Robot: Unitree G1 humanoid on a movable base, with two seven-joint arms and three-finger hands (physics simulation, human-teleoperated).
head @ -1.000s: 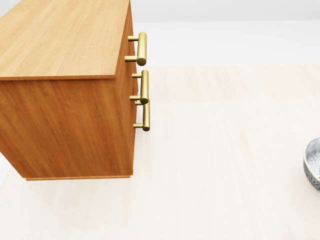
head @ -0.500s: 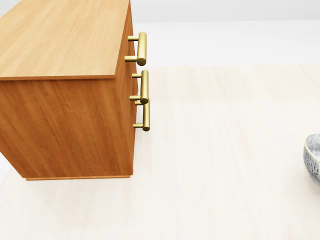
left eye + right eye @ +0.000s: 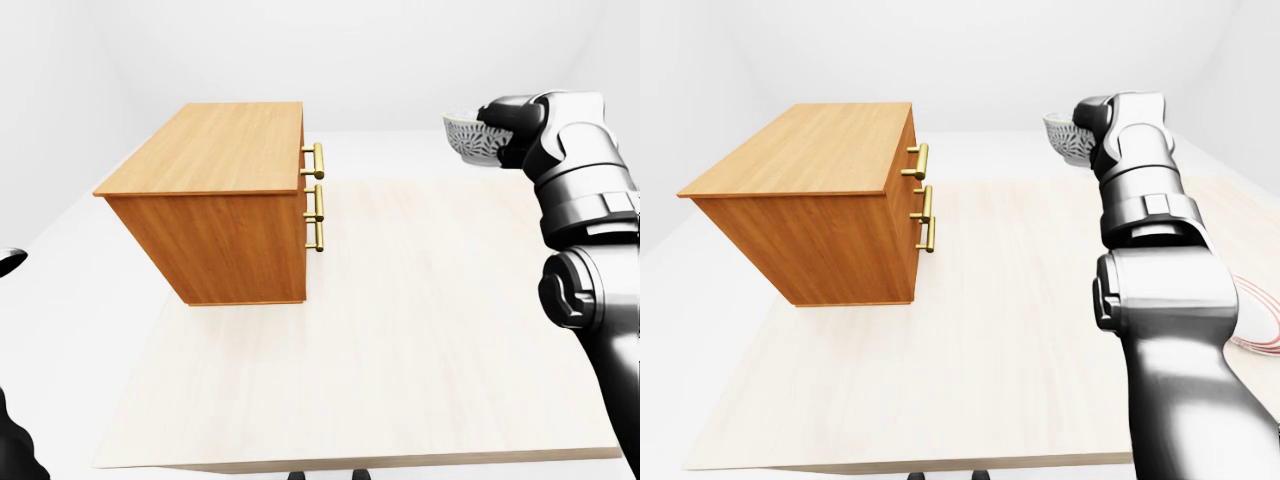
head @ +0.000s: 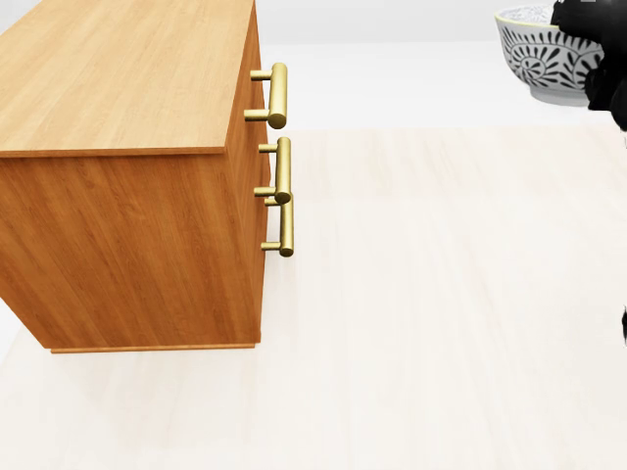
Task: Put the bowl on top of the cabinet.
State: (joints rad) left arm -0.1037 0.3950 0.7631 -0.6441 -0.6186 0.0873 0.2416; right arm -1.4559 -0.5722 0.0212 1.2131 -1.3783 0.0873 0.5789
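The right hand [image 3: 503,118] grips the bowl [image 4: 545,59] from one side, holding it in the air over the desk's [image 3: 400,340] far right part, well apart from the cabinet [image 3: 215,150] at the far left corner. A one-sided hold like that could let the bowl tip or slip on the way across. Carried too low, it might clip the brass handles [image 3: 318,195] or the top's near edge. Bare desk lies between, and the cabinet top is wide and flat. The left arm [image 3: 15,445] shows only as dark slivers, so I cannot tell how its hand is set.
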